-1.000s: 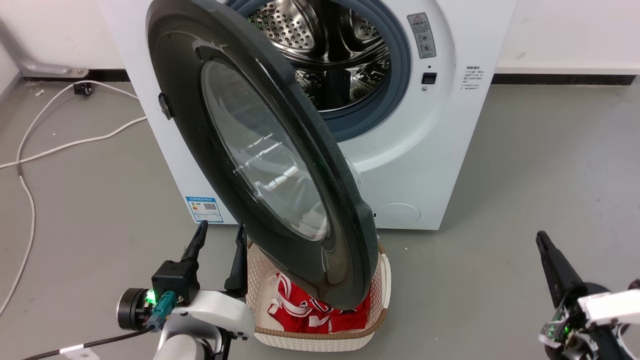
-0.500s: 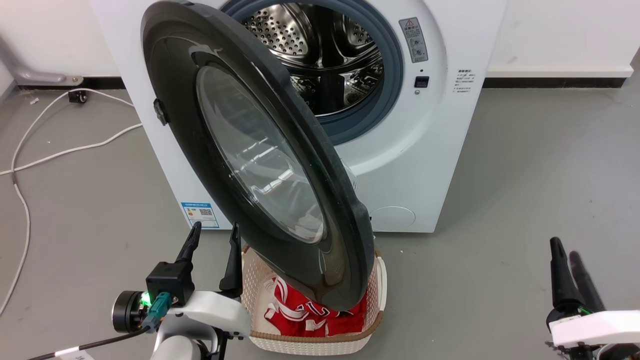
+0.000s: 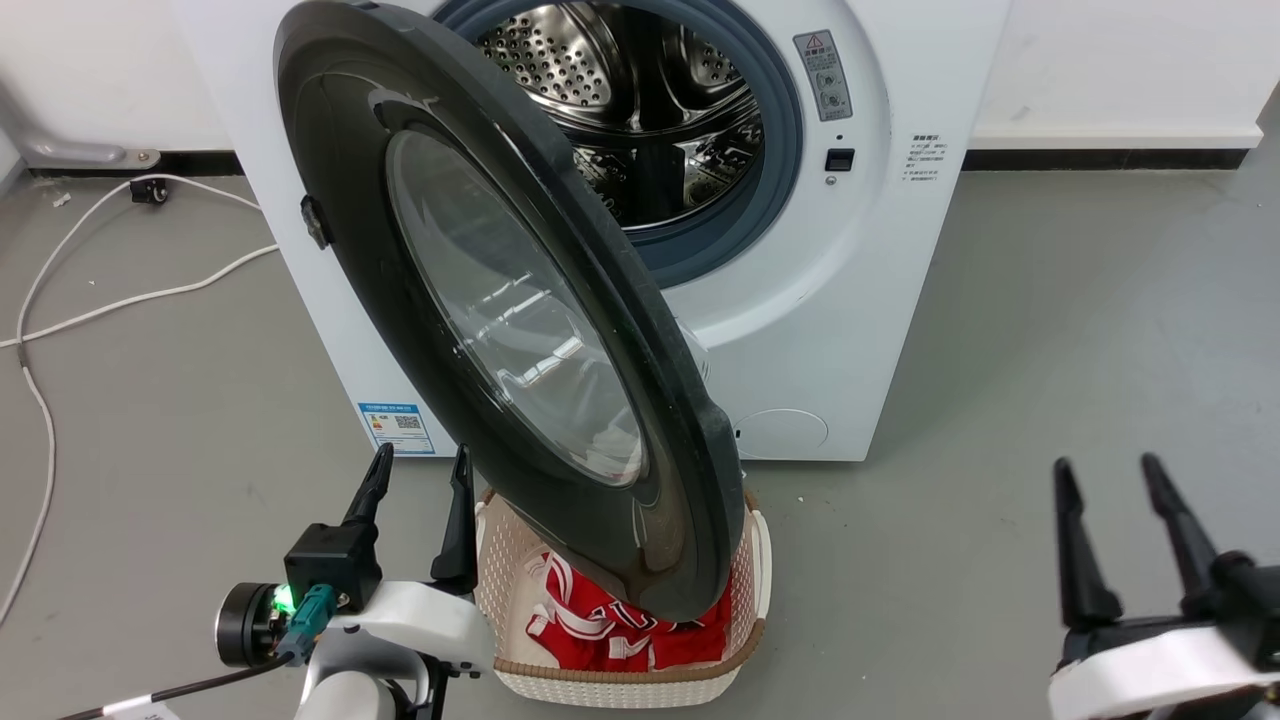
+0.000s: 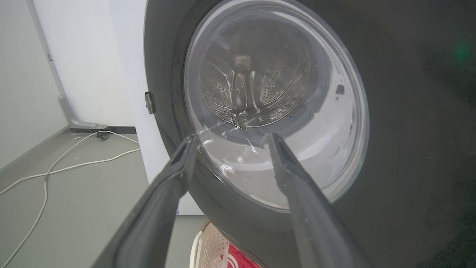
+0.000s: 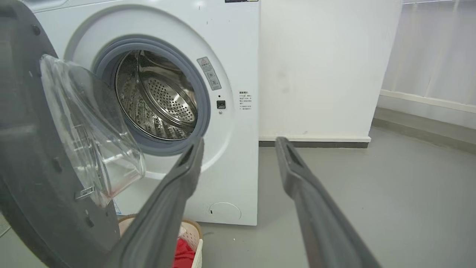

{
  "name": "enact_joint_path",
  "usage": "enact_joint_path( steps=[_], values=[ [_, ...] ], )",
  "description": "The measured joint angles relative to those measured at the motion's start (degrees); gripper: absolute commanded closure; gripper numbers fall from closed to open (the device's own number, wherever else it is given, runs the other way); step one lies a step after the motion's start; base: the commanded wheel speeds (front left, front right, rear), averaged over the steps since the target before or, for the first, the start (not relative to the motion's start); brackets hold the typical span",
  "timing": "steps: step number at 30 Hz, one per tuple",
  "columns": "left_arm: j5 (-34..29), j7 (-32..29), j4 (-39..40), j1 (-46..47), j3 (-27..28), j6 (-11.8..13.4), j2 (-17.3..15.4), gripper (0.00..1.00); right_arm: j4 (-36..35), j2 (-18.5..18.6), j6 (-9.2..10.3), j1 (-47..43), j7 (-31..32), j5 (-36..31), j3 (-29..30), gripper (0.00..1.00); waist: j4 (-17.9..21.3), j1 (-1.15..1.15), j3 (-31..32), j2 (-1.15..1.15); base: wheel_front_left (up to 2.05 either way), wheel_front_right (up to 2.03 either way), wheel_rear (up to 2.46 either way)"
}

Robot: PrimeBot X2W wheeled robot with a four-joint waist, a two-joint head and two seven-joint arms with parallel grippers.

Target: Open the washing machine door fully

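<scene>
Left hand (image 3: 421, 455) spread, empty, beside washing machine door (image 3: 500, 300)

glossy black washing machine door (image 3: 400, 300), white washing machine (image 3: 830, 330), red cloth (image 3: 600, 625), cream basket (image 3: 620, 685)

Glossy black plastic around clear, smooth glass on the washing machine door (image 3: 500, 310). Smooth white finish on the washing machine (image 3: 840, 330); shiny perforated steel in the drum (image 3: 640, 110), matt grey rubber for the seal (image 3: 778, 150). Latticed cream plastic for the basket (image 3: 620, 685), red cloth (image 3: 600, 630) inside.
</scene>
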State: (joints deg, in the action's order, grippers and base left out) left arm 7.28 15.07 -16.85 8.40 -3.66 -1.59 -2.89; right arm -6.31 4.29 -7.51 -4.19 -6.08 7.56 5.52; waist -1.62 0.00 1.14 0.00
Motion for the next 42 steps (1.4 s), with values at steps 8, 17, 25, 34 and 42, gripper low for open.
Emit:
enact_joint_path(
  steps=[8,17,25,34,42],
  values=[
    [-0.2,0.0,-0.1,0.0,0.2,-0.1,0.0,0.0,0.3,-1.1,0.0,-2.9,1.0,-4.2,-2.5,0.0,0.4,0.0,-0.2,0.0,0.0,0.0,0.0],
    [-0.5,0.0,-0.2,0.0,-0.2,-0.1,0.0,0.0,3.4,-1.3,0.0,-2.4,0.0,-2.5,-2.6,0.0,0.3,0.0,-0.3,0.0,0.0,0.0,0.0],
    [-0.6,0.0,-0.5,0.0,-0.2,0.0,0.0,0.0,4.7,-1.3,0.0,-1.6,-0.5,-2.1,-2.5,0.0,0.1,0.0,-0.4,0.0,0.0,0.0,0.0],
    [-0.9,0.0,-1.0,0.0,-0.1,-0.5,0.0,1.0,5.8,-1.3,0.0,-1.4,-1.3,-1.7,-2.5,0.0,0.1,0.0,-0.5,0.0,0.0,0.0,0.0],
    [-0.5,0.0,0.0,0.0,-0.1,-0.7,0.0,1.0,6.2,-1.3,0.0,-1.4,-1.6,-1.8,-2.5,0.0,0.1,0.0,-0.5,0.0,0.0,0.0,0.0]
  ],
)
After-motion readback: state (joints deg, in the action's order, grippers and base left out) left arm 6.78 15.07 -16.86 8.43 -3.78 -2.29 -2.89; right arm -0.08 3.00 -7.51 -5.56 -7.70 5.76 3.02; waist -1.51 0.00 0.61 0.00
